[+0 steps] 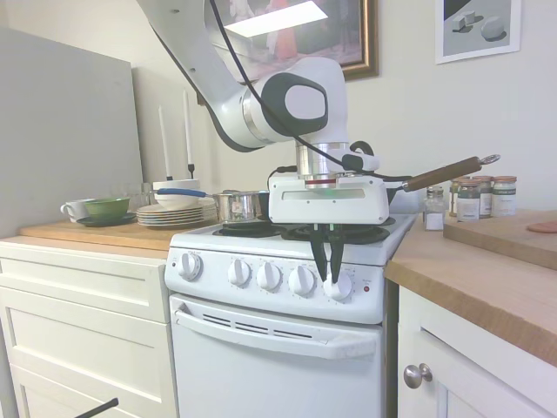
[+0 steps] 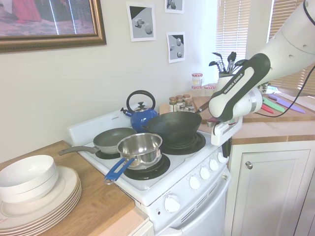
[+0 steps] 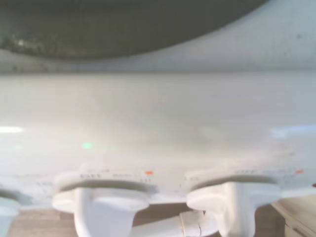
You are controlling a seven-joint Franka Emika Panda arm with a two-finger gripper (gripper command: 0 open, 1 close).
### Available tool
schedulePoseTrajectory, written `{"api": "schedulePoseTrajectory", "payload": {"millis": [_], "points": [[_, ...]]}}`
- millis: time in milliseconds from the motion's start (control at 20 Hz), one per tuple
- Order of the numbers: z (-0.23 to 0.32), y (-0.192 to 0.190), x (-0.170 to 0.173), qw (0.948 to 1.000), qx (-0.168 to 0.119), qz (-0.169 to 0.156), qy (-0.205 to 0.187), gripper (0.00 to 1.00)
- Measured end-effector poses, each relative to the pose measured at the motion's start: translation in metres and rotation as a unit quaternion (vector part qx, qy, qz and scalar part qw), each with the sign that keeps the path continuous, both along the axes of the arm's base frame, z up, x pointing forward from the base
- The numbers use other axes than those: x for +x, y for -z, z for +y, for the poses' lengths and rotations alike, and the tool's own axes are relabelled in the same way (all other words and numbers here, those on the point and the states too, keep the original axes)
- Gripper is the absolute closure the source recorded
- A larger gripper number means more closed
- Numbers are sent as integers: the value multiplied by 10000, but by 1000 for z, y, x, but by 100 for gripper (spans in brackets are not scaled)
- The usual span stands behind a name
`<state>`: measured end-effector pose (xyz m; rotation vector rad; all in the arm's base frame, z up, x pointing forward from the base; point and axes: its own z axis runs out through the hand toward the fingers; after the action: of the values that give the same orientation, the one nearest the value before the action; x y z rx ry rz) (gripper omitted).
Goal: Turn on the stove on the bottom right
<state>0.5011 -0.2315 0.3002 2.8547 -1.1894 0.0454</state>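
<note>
The white stove (image 1: pixel 278 348) carries a row of round white knobs along its front panel, with a small red light (image 1: pixel 366 288) at the right end. My gripper (image 1: pixel 332 277) points straight down in front of the panel. Its two dark fingers are drawn close together on the rightmost knob (image 1: pixel 338 286). From the other side, the gripper (image 2: pixel 225 153) reaches down to that same end knob (image 2: pixel 222 158). The wrist view shows two knobs (image 3: pixel 101 202) close up and blurred, below the white stove panel (image 3: pixel 158 123).
A black wok (image 2: pixel 172 125), steel saucepan (image 2: pixel 140 147), grey frying pan (image 2: pixel 113 139) and blue kettle (image 2: pixel 141 115) sit on the burners. The wok's wooden handle (image 1: pixel 444 172) juts out beside my hand. Stacked plates (image 2: pixel 39 191) are on the left counter, spice jars (image 1: pixel 479 196) on the right.
</note>
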Motion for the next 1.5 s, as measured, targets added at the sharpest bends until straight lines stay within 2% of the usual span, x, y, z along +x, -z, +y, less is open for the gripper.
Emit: {"api": "schedulePoseTrajectory", "payload": {"millis": [600, 1150, 1500], "points": [[-10, -17, -2, 9997, -80, -219, 80, 100], [-12, 7, 2, 9997, -178, -171, 34, 100], [-8, 7, 6, 9996, -220, -188, -8, 100]]}}
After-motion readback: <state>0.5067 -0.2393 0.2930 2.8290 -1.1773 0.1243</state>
